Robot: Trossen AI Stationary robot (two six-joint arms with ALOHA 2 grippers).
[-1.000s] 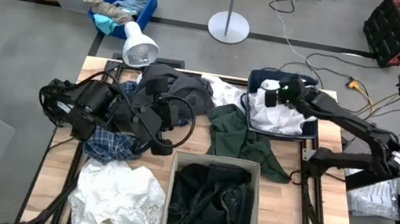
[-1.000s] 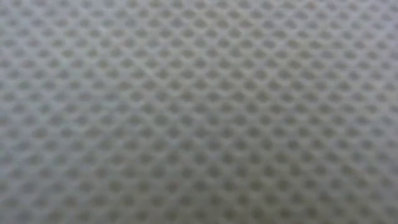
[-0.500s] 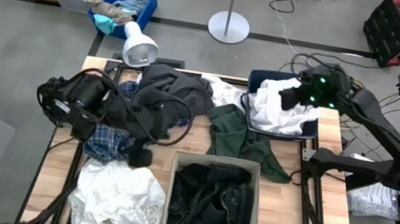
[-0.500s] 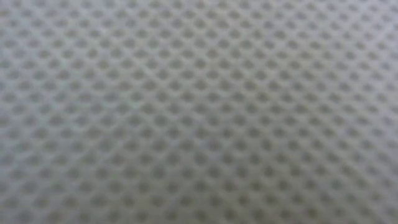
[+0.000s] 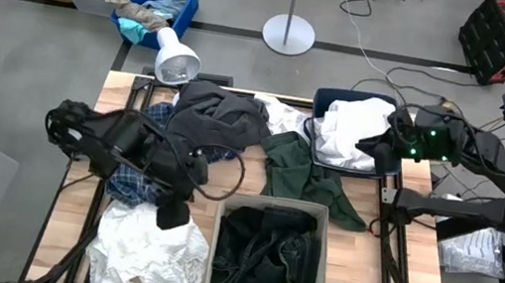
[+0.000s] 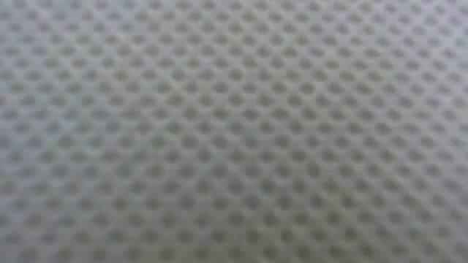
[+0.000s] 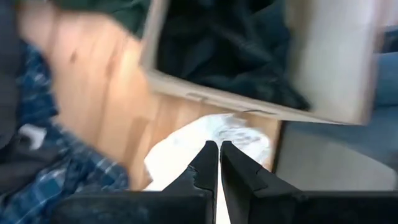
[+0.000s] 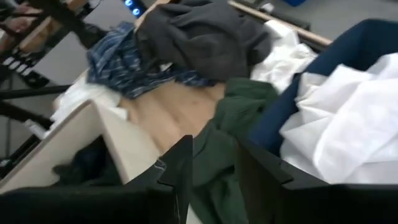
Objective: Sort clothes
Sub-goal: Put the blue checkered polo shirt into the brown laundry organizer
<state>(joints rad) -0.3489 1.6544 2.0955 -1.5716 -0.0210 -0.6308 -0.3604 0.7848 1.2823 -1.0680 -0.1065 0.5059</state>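
Note:
Clothes lie across the wooden table (image 5: 377, 281). A charcoal garment (image 5: 221, 117) is at the far middle. A dark green one (image 5: 303, 174) lies right of centre, a plaid shirt (image 5: 136, 182) at the left, and a white garment (image 5: 146, 251) at the near left. Black clothes (image 5: 266, 254) fill the beige bin (image 5: 213, 256), and white clothes (image 5: 349, 131) fill the blue bin (image 5: 324, 97). My left gripper (image 5: 171, 215) is shut and points down above the white garment's (image 7: 205, 134) far edge, beside the beige bin (image 7: 249, 106). My right gripper (image 5: 369, 147) stands open at the blue bin's right side, holding nothing.
A lamp (image 5: 175, 58) stands at the table's far left corner. Another white garment (image 5: 286, 118) lies between the charcoal and green ones. A blue crate of rags (image 5: 158, 2) and other boxes sit on the floor beyond. Grey mesh fabric (image 6: 234, 131) fills the low view.
My right gripper has drawn back out of the blue bin, rising and moving toward the table's right edge; the white garment it was on now lies on the bin's heap. My left gripper has swung toward the near edge and tipped downward, from the plaid shirt to above the white garment.

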